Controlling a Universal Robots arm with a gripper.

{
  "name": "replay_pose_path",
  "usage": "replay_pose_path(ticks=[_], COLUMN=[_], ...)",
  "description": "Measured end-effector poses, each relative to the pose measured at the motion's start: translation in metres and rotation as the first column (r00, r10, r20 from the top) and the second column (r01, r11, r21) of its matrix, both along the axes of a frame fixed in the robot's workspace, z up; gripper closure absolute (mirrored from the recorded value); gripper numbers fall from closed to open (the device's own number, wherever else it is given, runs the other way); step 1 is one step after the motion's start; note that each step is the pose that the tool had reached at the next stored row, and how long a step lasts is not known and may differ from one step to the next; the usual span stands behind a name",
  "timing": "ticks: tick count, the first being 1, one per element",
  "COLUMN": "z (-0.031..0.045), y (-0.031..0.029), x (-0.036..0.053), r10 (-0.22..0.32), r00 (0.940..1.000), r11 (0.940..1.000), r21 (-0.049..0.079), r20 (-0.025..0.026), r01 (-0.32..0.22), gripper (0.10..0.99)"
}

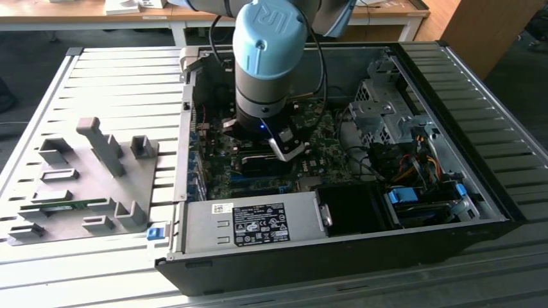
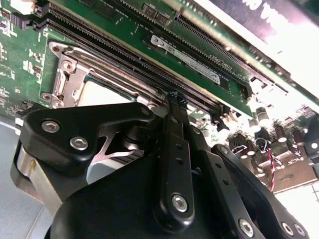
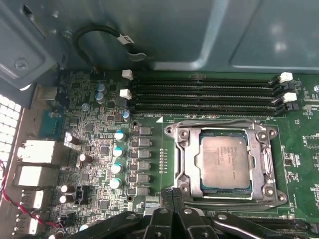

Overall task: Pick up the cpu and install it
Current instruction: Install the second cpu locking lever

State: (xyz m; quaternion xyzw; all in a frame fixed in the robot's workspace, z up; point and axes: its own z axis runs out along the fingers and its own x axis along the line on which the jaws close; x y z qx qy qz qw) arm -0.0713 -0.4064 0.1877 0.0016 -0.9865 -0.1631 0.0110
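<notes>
We see a slatted metal desk (image 1: 111,83) filling the frame, a wooden table (image 1: 102,20) along the top edge, a wooden cabinet (image 1: 484,29) upper right, dark floor (image 1: 34,48) between.

A slatted metal table (image 1: 120,70) carries everything. On it, toward the exterior view's right, lies an open computer case (image 1: 342,256) on its side, its near wall black. Toward the exterior view's left lies a grey fixture plate (image 1: 77,186) — upright grey blocks rise from it — with a small blue piece (image 1: 155,232) at its near corner.
</notes>
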Motion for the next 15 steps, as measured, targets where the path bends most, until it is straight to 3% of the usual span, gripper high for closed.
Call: replay_pose_path(ticks=[11, 15], z=[-0.0006, 0.0040], y=[0.0012, 0.0012], x=[-0.0029, -0.0034], r10=[0.000, 0.000], r00=[1.0000, 1.0000], r11=[1.0000, 1.0000], r21=[0.001, 0.001], r20=[-0.0001, 0.0000], r01=[0.000, 0.000], gripper=[0.980, 0.980])
